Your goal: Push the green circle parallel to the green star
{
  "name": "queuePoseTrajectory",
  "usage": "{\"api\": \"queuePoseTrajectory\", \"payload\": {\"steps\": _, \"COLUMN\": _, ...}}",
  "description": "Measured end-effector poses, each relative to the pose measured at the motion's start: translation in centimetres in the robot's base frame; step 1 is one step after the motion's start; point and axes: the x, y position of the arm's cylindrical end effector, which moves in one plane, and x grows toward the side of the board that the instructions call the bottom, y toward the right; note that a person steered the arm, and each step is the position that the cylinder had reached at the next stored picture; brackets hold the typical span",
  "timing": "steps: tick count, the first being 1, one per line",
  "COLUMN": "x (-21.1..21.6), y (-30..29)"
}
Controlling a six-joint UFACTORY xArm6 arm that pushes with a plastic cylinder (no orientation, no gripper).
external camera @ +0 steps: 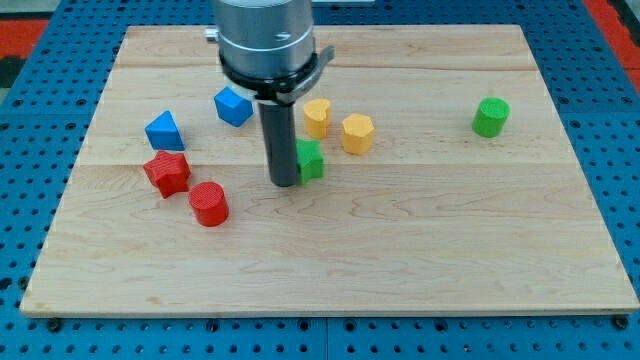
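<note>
The green circle (491,117), a short green cylinder, stands alone at the view's upper right. The green star (311,160) sits near the board's middle, its left part hidden behind my rod. My tip (283,183) rests on the board right against the green star's left side. The green circle lies far to the view's right of my tip and a little higher in the view than the star.
Two yellow blocks (317,117) (357,133) sit just above the green star. A blue block (233,105) and a blue triangle-like block (164,132) lie to the left. A red star (167,173) and a red cylinder (209,204) sit at lower left. The wooden board (400,260) rests on a blue pegboard.
</note>
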Motion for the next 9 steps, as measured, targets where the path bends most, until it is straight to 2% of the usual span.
{"api": "queuePoseTrajectory", "payload": {"steps": 1, "x": -0.2, "y": 1.7}}
{"api": "queuePoseTrajectory", "payload": {"steps": 2, "x": 1.6, "y": 6.1}}
{"api": "queuePoseTrajectory", "payload": {"steps": 3, "x": 1.4, "y": 18.1}}
{"api": "queuePoseTrajectory", "payload": {"steps": 4, "x": -1.1, "y": 30.3}}
{"api": "queuePoseTrajectory", "payload": {"steps": 5, "x": -5.0, "y": 33.6}}
{"api": "queuePoseTrajectory", "payload": {"steps": 6, "x": -9.7, "y": 30.2}}
{"api": "queuePoseTrajectory", "payload": {"steps": 7, "x": -10.7, "y": 23.4}}
{"api": "queuePoseTrajectory", "payload": {"steps": 8, "x": -9.0, "y": 17.0}}
{"api": "queuePoseTrajectory", "payload": {"steps": 9, "x": -7.6, "y": 14.7}}
